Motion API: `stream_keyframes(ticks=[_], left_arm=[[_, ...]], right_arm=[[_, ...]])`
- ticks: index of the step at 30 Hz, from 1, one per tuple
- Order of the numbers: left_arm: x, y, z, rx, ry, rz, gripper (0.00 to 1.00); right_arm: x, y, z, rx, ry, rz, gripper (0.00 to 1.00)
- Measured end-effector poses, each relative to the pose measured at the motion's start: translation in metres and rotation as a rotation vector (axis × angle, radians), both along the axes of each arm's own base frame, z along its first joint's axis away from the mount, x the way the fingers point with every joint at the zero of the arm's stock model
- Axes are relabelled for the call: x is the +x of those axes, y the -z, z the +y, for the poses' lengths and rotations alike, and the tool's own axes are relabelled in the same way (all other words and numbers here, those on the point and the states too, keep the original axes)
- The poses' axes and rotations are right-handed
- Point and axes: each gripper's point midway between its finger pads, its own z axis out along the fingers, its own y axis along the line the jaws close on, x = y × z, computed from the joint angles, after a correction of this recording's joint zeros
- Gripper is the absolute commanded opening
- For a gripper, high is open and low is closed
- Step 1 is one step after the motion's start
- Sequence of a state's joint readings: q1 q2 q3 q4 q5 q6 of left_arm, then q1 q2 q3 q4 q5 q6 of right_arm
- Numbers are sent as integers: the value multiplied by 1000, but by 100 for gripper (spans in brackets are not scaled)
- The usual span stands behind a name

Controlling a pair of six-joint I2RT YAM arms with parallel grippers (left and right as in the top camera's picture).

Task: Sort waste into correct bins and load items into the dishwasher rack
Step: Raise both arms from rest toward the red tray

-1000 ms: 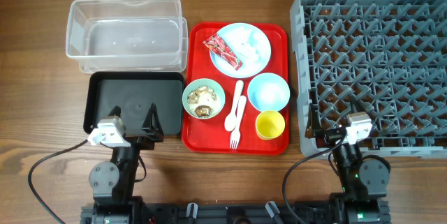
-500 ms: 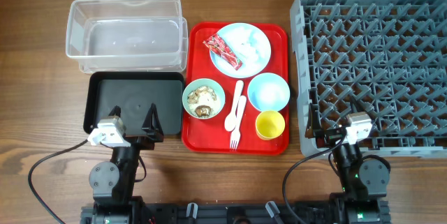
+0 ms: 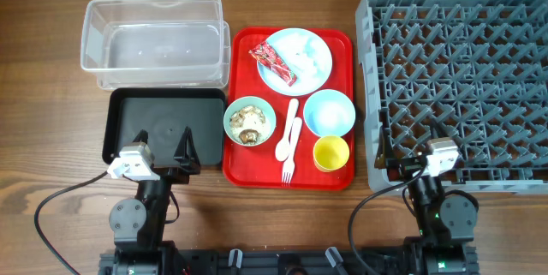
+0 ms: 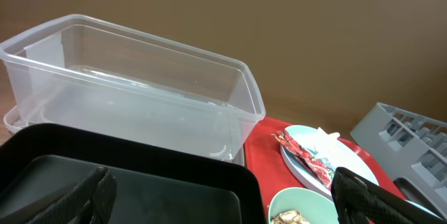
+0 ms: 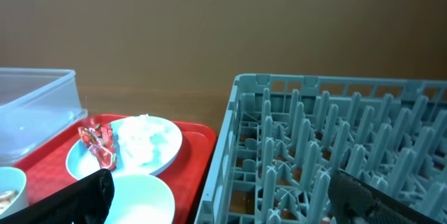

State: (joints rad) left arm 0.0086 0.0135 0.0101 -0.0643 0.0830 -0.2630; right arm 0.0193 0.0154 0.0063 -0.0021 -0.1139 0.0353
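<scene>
A red wrapper [image 3: 272, 63] and white tissue [image 3: 306, 52] lie on the light blue plate [image 3: 313, 70]. The pale green bowl [image 3: 249, 120] holds brown food scraps [image 3: 249, 121]. The light blue bowl [image 3: 330, 113], yellow cup [image 3: 330, 153], white spoon [image 3: 287, 134] and fork [image 3: 290, 155] sit on the red tray [image 3: 241, 44]. The clear tub [image 3: 154, 42] and black tray [image 3: 163, 121] are at the left. The grey rack [image 3: 462, 78] is at the right. My left gripper [image 3: 163, 148] is open above the black tray's near edge. My right gripper [image 3: 413, 149] is open at the rack's near left corner.
The wooden table [image 3: 43, 138] surrounds everything. In the left wrist view the clear tub [image 4: 133, 91] stands behind the black tray [image 4: 140, 175]. In the right wrist view the rack [image 5: 335, 147] fills the right and the plate [image 5: 133, 144] lies left.
</scene>
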Motion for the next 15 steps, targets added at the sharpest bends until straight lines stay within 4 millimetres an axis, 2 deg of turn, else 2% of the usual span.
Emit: stream_keyframes(ticks=[4,8,11,15], left_arm=[[0,0,1,-4,-3,1,100],[-2,4,1,-4,-8,36,100],[-5,12,1,-5,-7,115,100],[-10,18,1,-5,-7,253,100]], right_arm=[[1,0,-8,52,45,20,100],[2,-9,-10,70,65,74,100],[5,-14,-10,69,68,150,100],[14,-31,-5,70,44,283,100]])
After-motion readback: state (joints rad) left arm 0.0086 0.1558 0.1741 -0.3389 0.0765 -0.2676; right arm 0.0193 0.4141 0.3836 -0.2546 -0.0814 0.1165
